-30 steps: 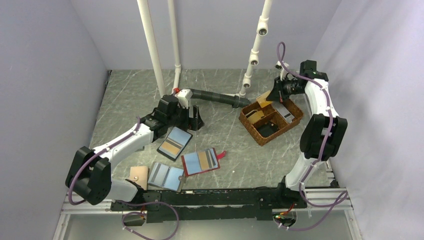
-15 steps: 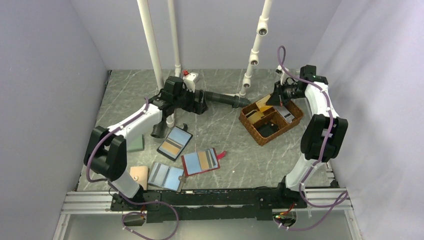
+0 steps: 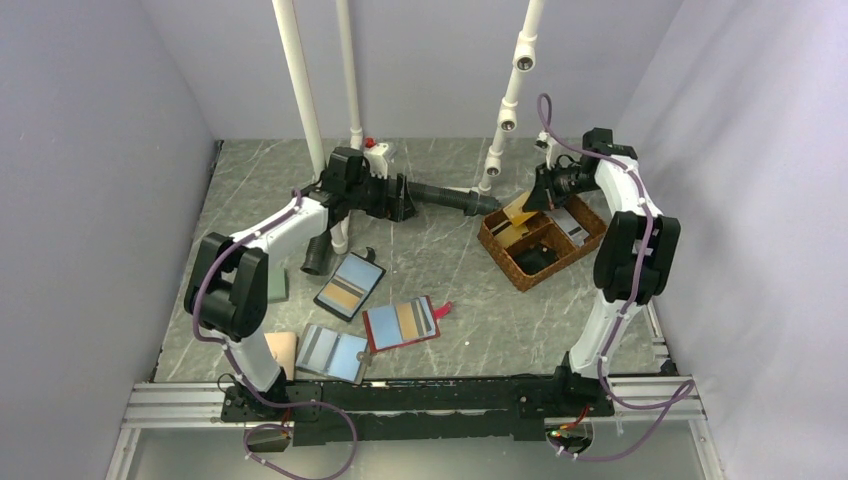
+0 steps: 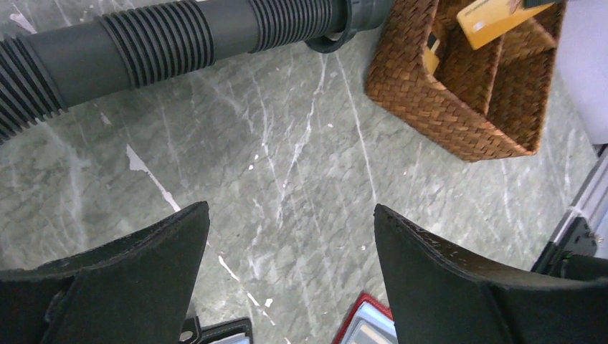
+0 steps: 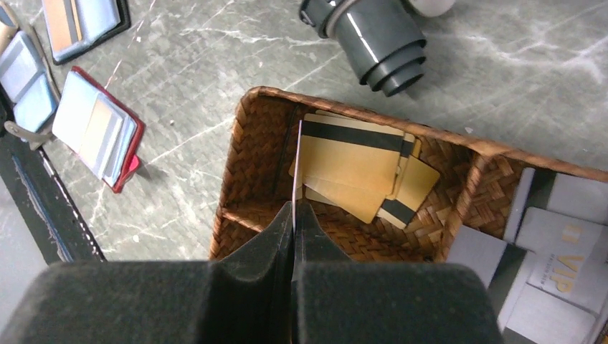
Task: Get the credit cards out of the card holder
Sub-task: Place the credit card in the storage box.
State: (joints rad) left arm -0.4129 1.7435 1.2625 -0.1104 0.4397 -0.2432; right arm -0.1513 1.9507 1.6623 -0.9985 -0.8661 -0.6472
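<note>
Wicker basket point(image 5: 231, 179) sits below the right tool point(image 5: 295, 215), clamped on an edge-on gold credit card point(image 4: 491, 20); released crooked, it may snag the divider point(image 5: 247, 213). Left tool point(image 4: 290, 236) gapes empty. Red card holder point(image 3: 400, 323) lies beside other card cases on the bench point(image 3: 470, 290).

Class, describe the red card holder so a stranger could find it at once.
Look at the grey table, near its front edge. The card holder lies rightmost in the cluster there. Unlike the black-rimmed case and grey-blue wallet beside it, it has a red rim and tab.
</note>
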